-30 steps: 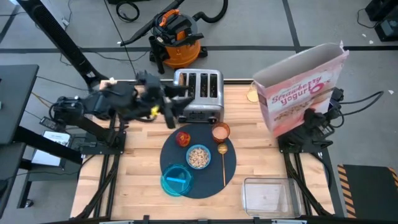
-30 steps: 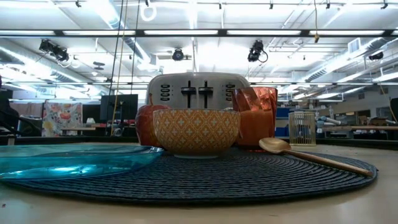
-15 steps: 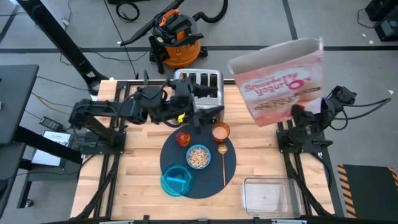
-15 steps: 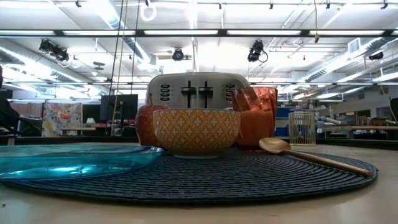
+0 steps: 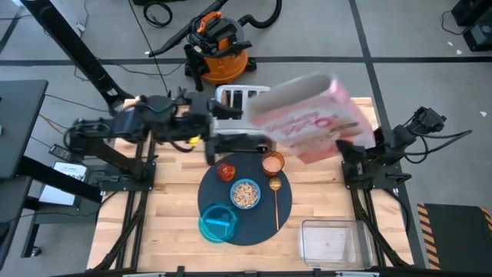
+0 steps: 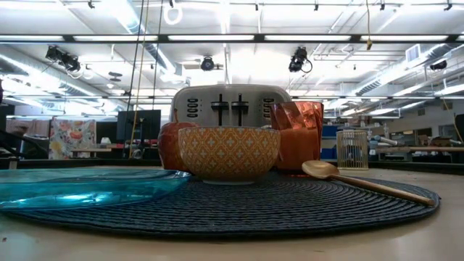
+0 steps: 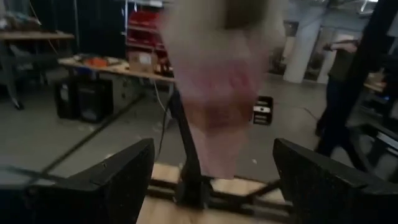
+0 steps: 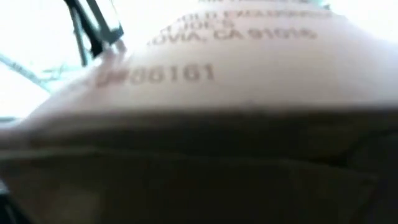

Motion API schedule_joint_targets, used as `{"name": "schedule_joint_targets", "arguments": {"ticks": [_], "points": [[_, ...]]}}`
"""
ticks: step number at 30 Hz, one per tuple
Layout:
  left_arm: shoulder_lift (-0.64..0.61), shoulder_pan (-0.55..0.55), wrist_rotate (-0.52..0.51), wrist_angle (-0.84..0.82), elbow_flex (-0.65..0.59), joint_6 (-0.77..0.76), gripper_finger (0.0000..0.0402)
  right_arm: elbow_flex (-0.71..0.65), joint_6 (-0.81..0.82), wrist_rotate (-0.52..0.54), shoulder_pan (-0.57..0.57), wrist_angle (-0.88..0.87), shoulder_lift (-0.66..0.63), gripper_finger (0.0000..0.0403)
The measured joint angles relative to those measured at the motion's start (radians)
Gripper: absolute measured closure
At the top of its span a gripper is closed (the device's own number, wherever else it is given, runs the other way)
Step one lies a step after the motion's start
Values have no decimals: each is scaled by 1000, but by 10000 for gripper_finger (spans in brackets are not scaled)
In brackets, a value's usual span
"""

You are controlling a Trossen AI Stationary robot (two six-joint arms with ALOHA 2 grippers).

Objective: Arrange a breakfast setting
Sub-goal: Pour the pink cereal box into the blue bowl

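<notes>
Partly hidden: toaster (image 5: 231, 95) under blurred cereal box (image 5: 307, 117) gripped by right hand (image 5: 347, 146); left hand (image 7: 211, 180) wide open, empty; wooden tabletop (image 5: 169, 200)

In the right wrist view the cereal box (image 8: 236, 106) fills the frame, its panel printed with "86161" and, fainter, a line ending "CA 91016".

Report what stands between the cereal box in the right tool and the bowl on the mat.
The copper cup stands on the round dark mat, roughly between the raised pink-and-white cereal box in the right tool and the small cereal-filled bowl. The open left tool lies close by.
</notes>
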Motion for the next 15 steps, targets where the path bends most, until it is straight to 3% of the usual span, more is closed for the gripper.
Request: {"name": "schedule_joint_targets", "arguments": {"ticks": [6, 12, 15], "points": [[-69, 1, 78, -153, 1, -96, 67, 0, 83, -1, 0, -135, 18, 237], [-53, -1, 253, -221, 1, -140, 67, 0, 96, 22, -6, -138, 59, 237], [-50, -2, 279, -236, 1, -139, 67, 0, 141, 18, -13, -153, 63, 237]]}}
